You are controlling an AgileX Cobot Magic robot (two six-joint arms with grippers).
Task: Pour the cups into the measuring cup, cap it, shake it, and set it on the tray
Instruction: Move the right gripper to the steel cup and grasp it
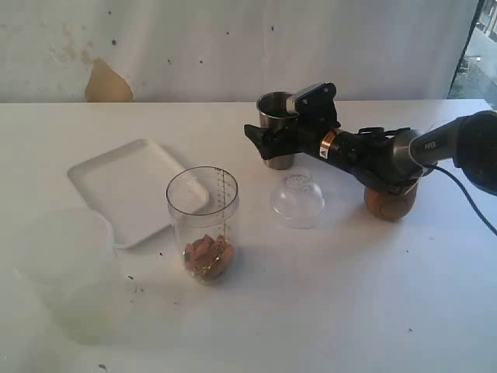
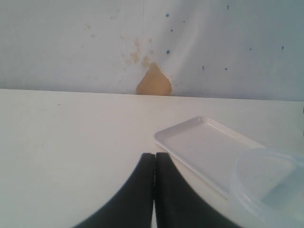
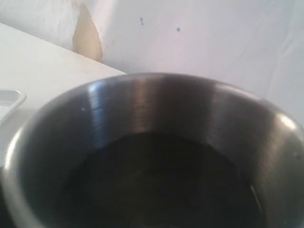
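Note:
The steel tumbler stands upright at the back of the table. My right gripper is open, with its jaws on either side of the tumbler's body. The right wrist view is filled by the tumbler's dark inside, and no fingers show there. The wooden cup stands under my right arm. The measuring cup stands mid-table with brownish pieces in its bottom. The white tray lies to its left. My left gripper is shut on nothing, high over the table near the tray.
A clear dome-shaped cap sits between the measuring cup and the wooden cup. A cloudy plastic cup stands at the front left and shows beside the tray as the cloudy cup's rim. A stained wall runs behind the table.

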